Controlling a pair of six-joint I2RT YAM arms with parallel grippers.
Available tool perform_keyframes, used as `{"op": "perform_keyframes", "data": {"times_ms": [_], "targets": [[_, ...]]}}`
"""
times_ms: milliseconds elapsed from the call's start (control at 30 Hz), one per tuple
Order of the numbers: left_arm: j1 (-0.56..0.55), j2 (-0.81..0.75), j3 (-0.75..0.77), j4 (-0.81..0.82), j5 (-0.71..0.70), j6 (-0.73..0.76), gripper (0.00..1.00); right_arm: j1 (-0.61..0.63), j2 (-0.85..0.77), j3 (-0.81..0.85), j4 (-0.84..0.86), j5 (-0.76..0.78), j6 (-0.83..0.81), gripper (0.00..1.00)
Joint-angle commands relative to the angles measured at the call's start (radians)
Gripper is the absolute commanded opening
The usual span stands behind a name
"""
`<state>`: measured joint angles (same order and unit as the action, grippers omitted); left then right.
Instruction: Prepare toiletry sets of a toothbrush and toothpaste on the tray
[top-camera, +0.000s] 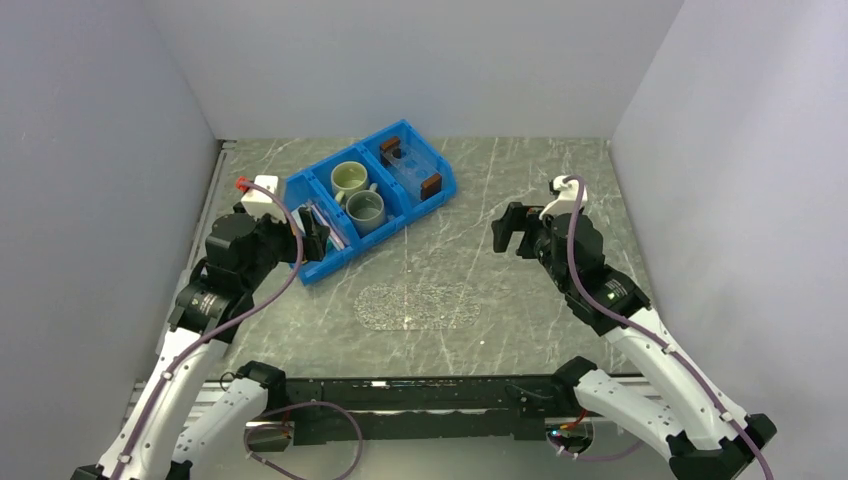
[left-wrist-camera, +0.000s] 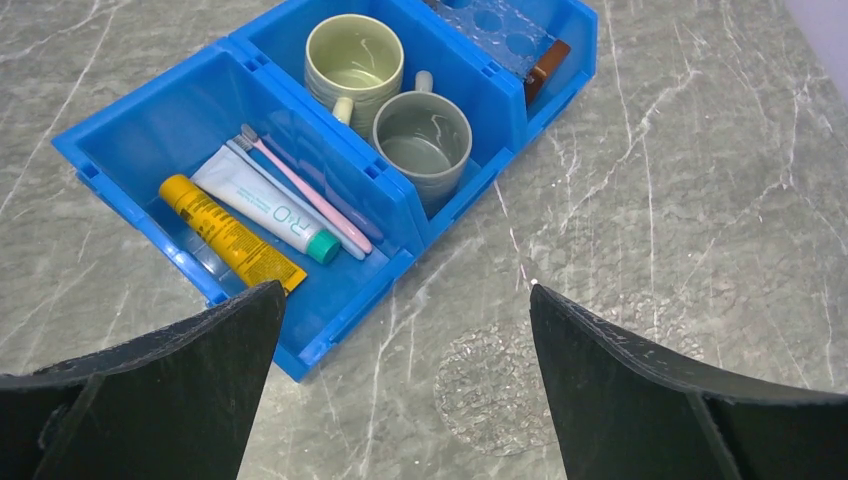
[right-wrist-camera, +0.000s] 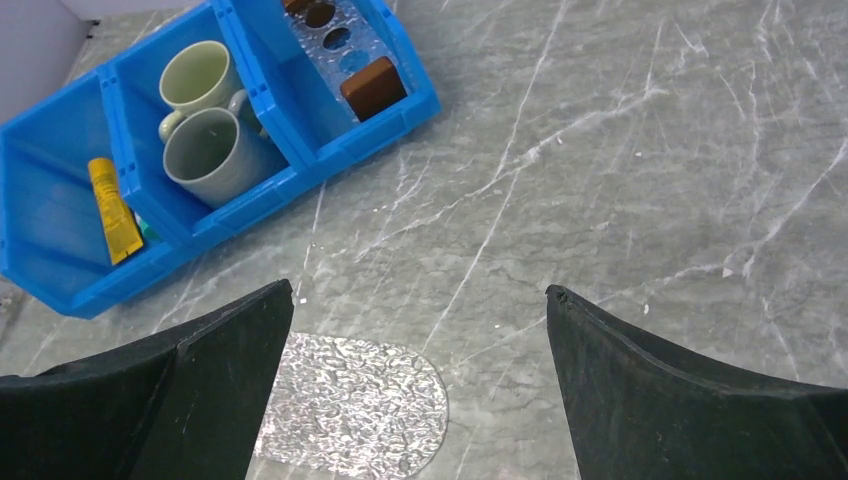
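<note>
Two arms are reaching over a grey marbled desk (top-camera: 500, 300) with pale veins, and plain pale walls (top-camera: 420, 60) are closing it in on the left, far and right sides. Left pincer (left-wrist-camera: 405, 287) is hanging released with jaws spread wide, gripping nothing, just near the near-left end of a blue three-compartment bin (left-wrist-camera: 340, 305). Right pincer (right-wrist-camera: 420, 287) is also hanging released and empty, over bare desk on the right, well apart from the bin.

Bin is sitting diagonally at the far left-centre of the desk. White toothpaste (left-wrist-camera: 262, 200) with a teal cap and yellow toothpaste (left-wrist-camera: 228, 232) are lying side by side in its near-left compartment, and a pink toothbrush (left-wrist-camera: 310, 195) is lying just beside the white tube, against the divider. Two mugs (left-wrist-camera: 353, 55) are standing upright in the middle compartment. Clear tray (right-wrist-camera: 340, 40) is sitting inside the far-right compartment, a brown handle (right-wrist-camera: 372, 87) showing at each end. Its tilt is hard to tell.

Shiny textured oval patch (top-camera: 418, 305) is lying flat on the desk at centre, near side, apart from the bin.
</note>
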<state>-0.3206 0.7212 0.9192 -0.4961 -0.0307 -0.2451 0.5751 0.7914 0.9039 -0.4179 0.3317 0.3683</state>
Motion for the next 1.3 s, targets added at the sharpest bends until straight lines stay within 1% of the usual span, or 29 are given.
{"op": "perform_keyframes", "data": {"times_ms": [0, 133, 300, 433, 533, 733, 833, 933, 1167, 1267], "targets": [[-0.002, 0.009, 0.002, 0.001, 0.005, 0.019, 1.0, 0.003, 0.009, -0.003, 0.047, 0.01, -0.013, 1.0], [-0.002, 0.011, 0.001, -0.005, -0.005, 0.022, 0.99, 0.003, 0.018, 0.007, 0.053, -0.014, -0.014, 1.0], [-0.002, 0.011, 0.001, -0.01, -0.024, 0.017, 0.99, 0.003, 0.06, 0.042, 0.015, -0.015, -0.025, 1.0], [-0.002, 0.024, 0.006, -0.018, -0.079, -0.001, 0.99, 0.003, 0.066, 0.049, -0.001, -0.022, -0.033, 1.0], [-0.002, 0.063, 0.046, -0.059, -0.148, -0.024, 0.99, 0.002, 0.064, 0.047, -0.017, -0.009, -0.039, 1.0], [0.0, 0.179, 0.157, -0.166, -0.225, -0.059, 0.99, 0.003, 0.095, 0.046, -0.058, 0.002, -0.039, 1.0], [0.008, 0.231, 0.201, -0.218, -0.26, -0.078, 0.99, 0.003, 0.107, 0.031, -0.063, -0.024, -0.028, 1.0], [0.037, 0.274, 0.226, -0.239, -0.26, -0.086, 0.99, 0.003, 0.114, 0.011, -0.058, -0.052, -0.021, 1.0], [0.18, 0.376, 0.257, -0.257, -0.223, -0.107, 1.0, 0.002, 0.153, 0.017, -0.091, -0.052, -0.03, 1.0], [0.203, 0.431, 0.278, -0.269, -0.268, -0.118, 0.99, 0.002, 0.157, 0.005, -0.087, -0.053, -0.014, 1.0]]}}
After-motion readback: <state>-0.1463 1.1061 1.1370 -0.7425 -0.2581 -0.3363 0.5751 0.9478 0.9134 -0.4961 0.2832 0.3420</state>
